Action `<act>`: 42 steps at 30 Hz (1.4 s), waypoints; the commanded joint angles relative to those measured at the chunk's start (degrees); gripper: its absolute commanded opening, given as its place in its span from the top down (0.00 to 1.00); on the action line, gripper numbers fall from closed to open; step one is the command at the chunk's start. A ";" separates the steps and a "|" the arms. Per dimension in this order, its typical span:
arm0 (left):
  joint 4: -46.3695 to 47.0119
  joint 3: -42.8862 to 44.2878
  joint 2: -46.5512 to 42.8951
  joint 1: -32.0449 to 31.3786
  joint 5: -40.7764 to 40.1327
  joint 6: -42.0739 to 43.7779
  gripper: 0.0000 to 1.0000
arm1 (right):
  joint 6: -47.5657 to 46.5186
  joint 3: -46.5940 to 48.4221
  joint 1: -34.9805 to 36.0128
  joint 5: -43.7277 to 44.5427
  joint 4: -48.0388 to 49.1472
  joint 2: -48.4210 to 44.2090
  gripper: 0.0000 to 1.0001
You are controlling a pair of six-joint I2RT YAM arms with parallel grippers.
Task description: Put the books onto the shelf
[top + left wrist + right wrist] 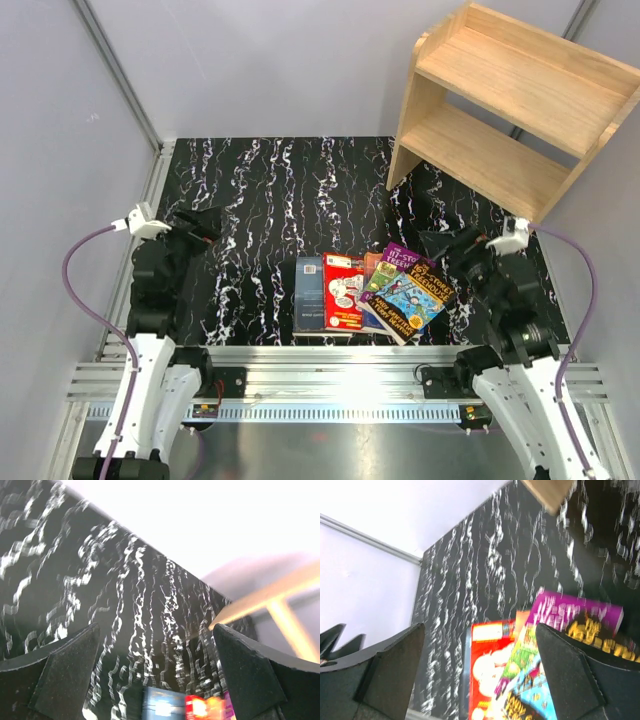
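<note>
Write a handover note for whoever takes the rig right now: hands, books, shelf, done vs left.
left hand: open, holding nothing, over the table left of the books.
right hand: open, holding nothing, just right of the books.
books: one overlapping fan lying flat near the table's front edge, between the arms. The dark blue-grey book is at the left end, the red book is next, and the Treehouse book is on top at the right.
shelf: far right corner, no books on either tier.
Done: nothing shelved.
Left: every book.
</note>
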 commanded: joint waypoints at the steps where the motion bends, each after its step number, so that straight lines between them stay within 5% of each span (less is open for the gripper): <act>1: -10.78 3.35 2.21 0.07 -5.01 -10.74 0.01 | 12.37 -5.60 0.22 0.55 -5.78 -5.78 0.00; 6: -6.51 3.62 7.21 0.16 10.27 -3.00 0.01 | 12.19 -4.14 0.22 -1.73 -10.05 -8.52 0.00; 9: -0.71 2.66 9.50 -0.10 18.55 -2.28 0.01 | 12.44 1.05 0.13 10.15 -23.21 -7.30 0.00; 11: -0.34 2.57 9.94 -0.80 18.74 -2.82 0.01 | 18.47 3.95 0.22 20.29 -39.37 -5.80 0.00; 22: -2.18 3.53 14.34 -15.19 15.23 -0.01 0.01 | 26.59 8.09 0.22 16.92 -50.49 8.95 0.00; 27: -0.61 2.48 16.01 -20.05 11.71 0.09 0.01 | 27.29 5.04 0.22 13.41 -48.04 12.66 0.00; 42: -2.62 -0.51 13.73 -20.14 11.45 2.19 0.01 | 28.35 -7.28 0.22 8.57 -26.25 23.02 0.00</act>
